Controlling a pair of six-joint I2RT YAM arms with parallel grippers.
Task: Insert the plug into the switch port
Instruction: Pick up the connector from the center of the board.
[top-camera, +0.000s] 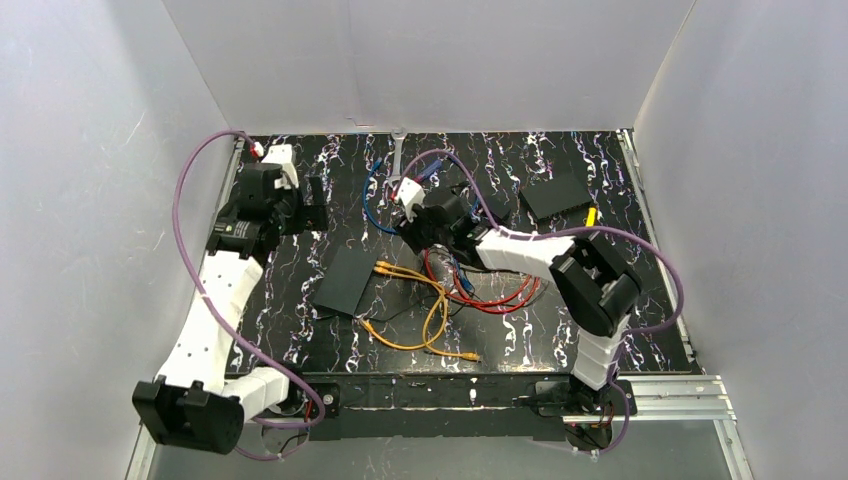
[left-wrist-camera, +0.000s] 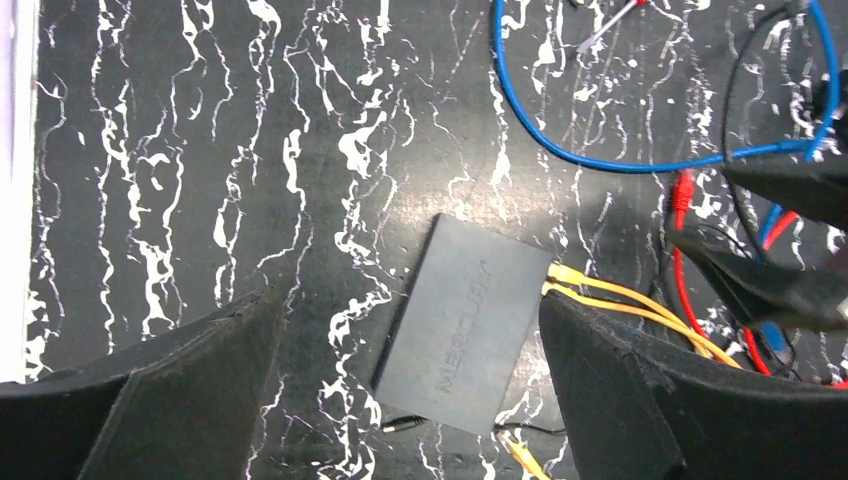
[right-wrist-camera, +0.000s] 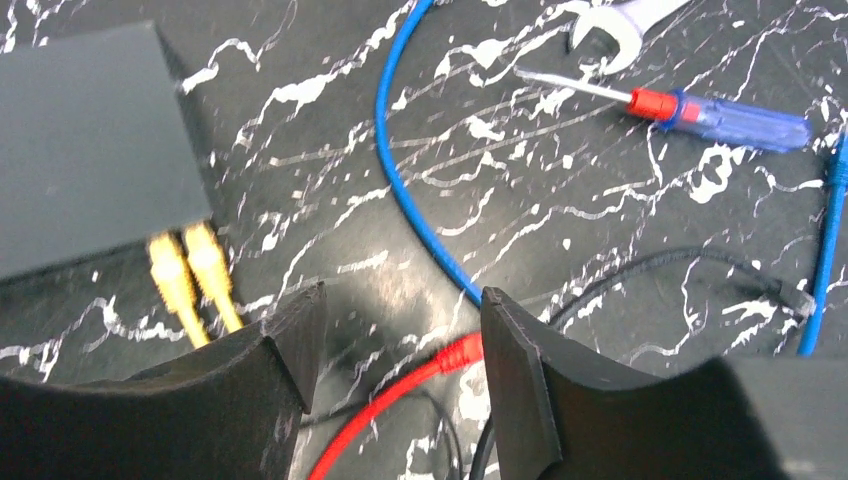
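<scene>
Overhead, the switch (top-camera: 345, 280) lay flat on the desk (top-camera: 520, 350), left of its middle and nearer the near edge than the far one. Yellow cables (top-camera: 435, 320) looped away from its right side. Only that view took in a second plain black slab (top-camera: 558, 195) toward the far right corner, well apart from the switch.

The left wrist view alone showed faint lettering on the switch's top. It also showed two yellow plugs (left-wrist-camera: 562, 275) seated side by side in the edge facing the right arm. The right wrist view caught the same plugs from low down, and showed other things too. These were a screwdriver (right-wrist-camera: 700, 110) with a red collar and clear blue handle, the head of an open-end wrench (right-wrist-camera: 620, 20), a blue cable (right-wrist-camera: 400, 200) curving past, and a red cable (right-wrist-camera: 400, 390).

The left arm ran up the left edge and bent inward near the far left corner. The left gripper (left-wrist-camera: 405, 305) looked down with its fingers spread wide, gripping nothing, the switch lying on the desk below them. The right arm folded at its elbow by the right edge, its forearm reaching left to mid-desk. The right gripper (right-wrist-camera: 402, 300) hung low over the cables, fingers apart. The red cable passed beneath the gap, unpinched.
</scene>
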